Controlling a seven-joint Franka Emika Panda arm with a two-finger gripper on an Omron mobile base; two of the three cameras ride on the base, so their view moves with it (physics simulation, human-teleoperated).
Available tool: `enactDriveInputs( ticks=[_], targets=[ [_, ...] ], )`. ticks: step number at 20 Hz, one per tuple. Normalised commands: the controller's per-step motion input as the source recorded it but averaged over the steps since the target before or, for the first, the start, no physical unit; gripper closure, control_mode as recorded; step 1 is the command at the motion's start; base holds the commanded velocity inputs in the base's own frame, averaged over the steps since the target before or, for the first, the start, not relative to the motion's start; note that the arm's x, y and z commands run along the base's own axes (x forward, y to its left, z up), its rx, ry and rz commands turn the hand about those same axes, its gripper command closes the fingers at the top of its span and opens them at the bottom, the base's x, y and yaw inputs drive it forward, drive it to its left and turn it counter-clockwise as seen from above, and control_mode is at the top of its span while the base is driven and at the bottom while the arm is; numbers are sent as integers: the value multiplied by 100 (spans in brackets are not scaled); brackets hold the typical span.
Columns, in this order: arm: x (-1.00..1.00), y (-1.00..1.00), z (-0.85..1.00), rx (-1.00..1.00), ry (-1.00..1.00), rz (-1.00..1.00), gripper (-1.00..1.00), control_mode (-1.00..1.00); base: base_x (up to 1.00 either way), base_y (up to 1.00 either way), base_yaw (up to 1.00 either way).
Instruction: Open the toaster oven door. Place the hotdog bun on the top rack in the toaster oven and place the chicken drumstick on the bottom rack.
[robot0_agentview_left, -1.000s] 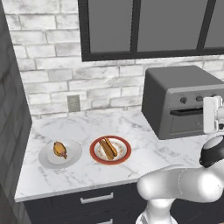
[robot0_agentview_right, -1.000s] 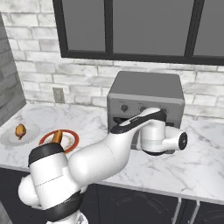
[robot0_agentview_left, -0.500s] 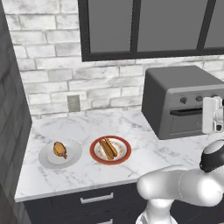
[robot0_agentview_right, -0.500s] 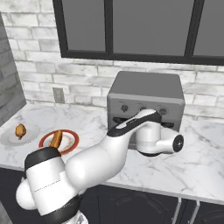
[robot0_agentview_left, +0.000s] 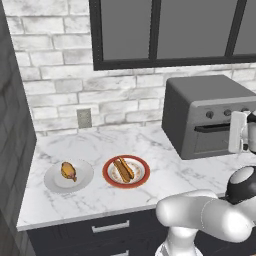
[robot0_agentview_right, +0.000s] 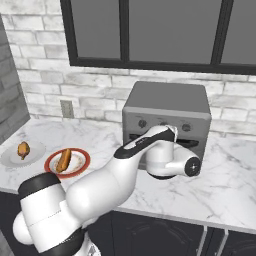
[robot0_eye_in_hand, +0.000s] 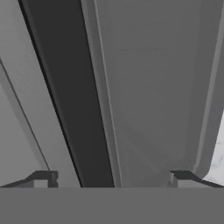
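The toaster oven (robot0_agentview_left: 210, 112) (robot0_agentview_right: 167, 107) stands at the counter's back, and its door (robot0_agentview_left: 212, 142) is closed. The top rack and bottom rack are hidden behind it. My gripper (robot0_agentview_left: 236, 134) is right at the door front. In the hand view the gripper (robot0_eye_in_hand: 111, 178) is open, with the black bar handle (robot0_eye_in_hand: 70, 96) running between its fingertips, nearer the left one, and the grey door panel (robot0_eye_in_hand: 153, 87) just behind. The hotdog bun (robot0_agentview_left: 123, 169) (robot0_agentview_right: 63, 160) lies on a red-rimmed plate (robot0_agentview_left: 145, 176). Left of it, the chicken drumstick (robot0_agentview_left: 68, 170) (robot0_agentview_right: 23, 149) rests on a white plate (robot0_agentview_left: 82, 180).
Both plates sit on the marble counter (robot0_agentview_left: 100, 145) left of the oven. A wall outlet (robot0_agentview_left: 84, 118) is set in the white brick backsplash, with a dark-framed window (robot0_agentview_left: 160, 30) above. A dark wall (robot0_agentview_left: 12, 165) closes the counter's left end. Dark drawers (robot0_agentview_left: 110, 227) lie below the front edge.
The arm has crept a little closer to the oven front, and its elbow has shifted slightly left in the right base view. The jaws stay open. Plates and food have not moved.
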Motion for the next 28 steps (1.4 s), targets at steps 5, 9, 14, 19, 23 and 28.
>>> enactDriveInputs(
  ticks=[5, 9, 14, 19, 23, 28],
  targets=[
    [0, -16, -31, 0, 1, 0, -100, -100, 0, 0, 0],
    [8, -13, -24, 0, 0, 0, -100, -100, 0, 0, 0],
    [17, 0, -28, 0, 0, 0, 100, -100, 0, 0, 0],
    [12, 0, -31, 4, -1, 0, 100, -100, 0, 0, 0],
    [45, 0, -21, 4, -1, 0, 100, -100, 0, 0, 0],
    [36, 2, -33, 7, 3, 0, 100, -100, 0, 0, 0]
  ],
)
